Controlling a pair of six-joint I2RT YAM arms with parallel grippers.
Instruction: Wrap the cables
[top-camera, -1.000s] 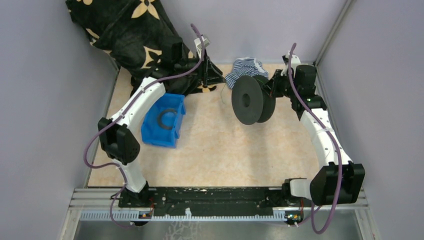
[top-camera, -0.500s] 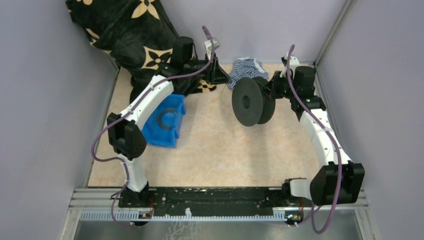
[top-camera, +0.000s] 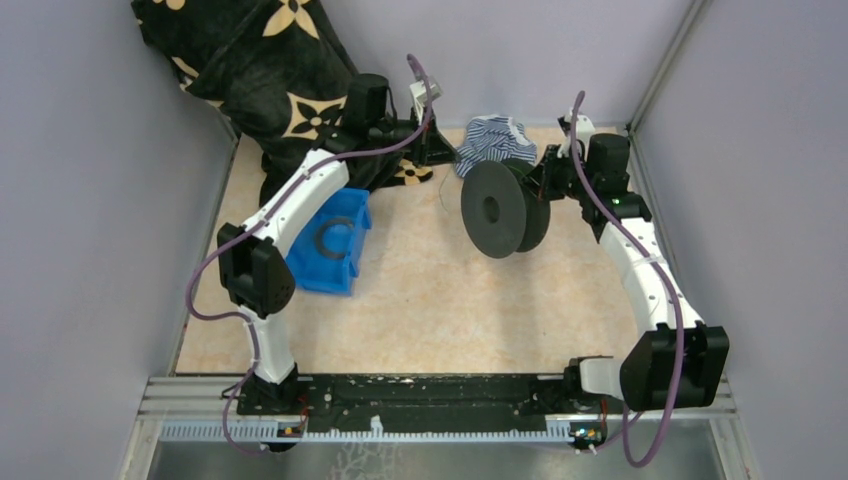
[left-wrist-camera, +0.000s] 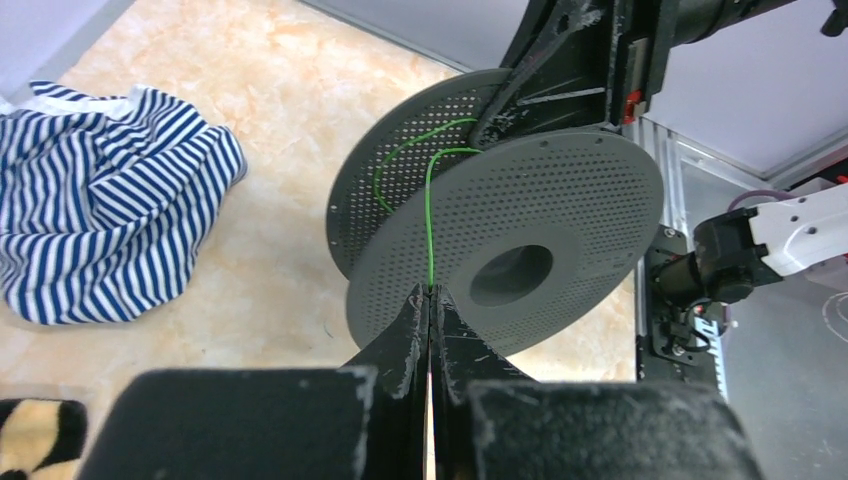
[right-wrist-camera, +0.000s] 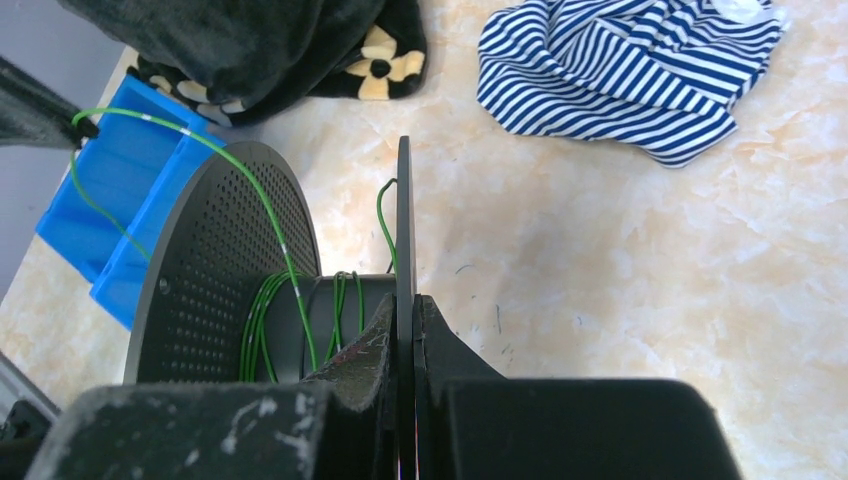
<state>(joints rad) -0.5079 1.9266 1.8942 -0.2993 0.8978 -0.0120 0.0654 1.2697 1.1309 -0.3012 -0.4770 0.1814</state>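
Observation:
The cable (left-wrist-camera: 429, 215) is a thin green wire running from the black perforated spool (left-wrist-camera: 570, 200) to my left gripper (left-wrist-camera: 432, 292), which is shut on it at the fingertips. Several green turns of the cable (right-wrist-camera: 262, 335) lie wound on the spool's hub (right-wrist-camera: 350, 300). My right gripper (right-wrist-camera: 405, 305) is shut on the thin edge of one spool flange (right-wrist-camera: 404, 210) and holds the spool (top-camera: 500, 210) upright above the table. From above, the left gripper (top-camera: 441, 152) is at the back, just left of the spool, and the right gripper (top-camera: 545, 178) is at its right side.
A blue bin (top-camera: 330, 240) with a dark ring inside sits under the left arm. A blue-and-white striped cloth (top-camera: 495, 138) lies behind the spool. A black floral blanket (top-camera: 270, 70) fills the back left corner. Grey walls enclose three sides.
My left arm swung right towards the spool and its jaws closed on the green cable. The right arm held the spool almost still.

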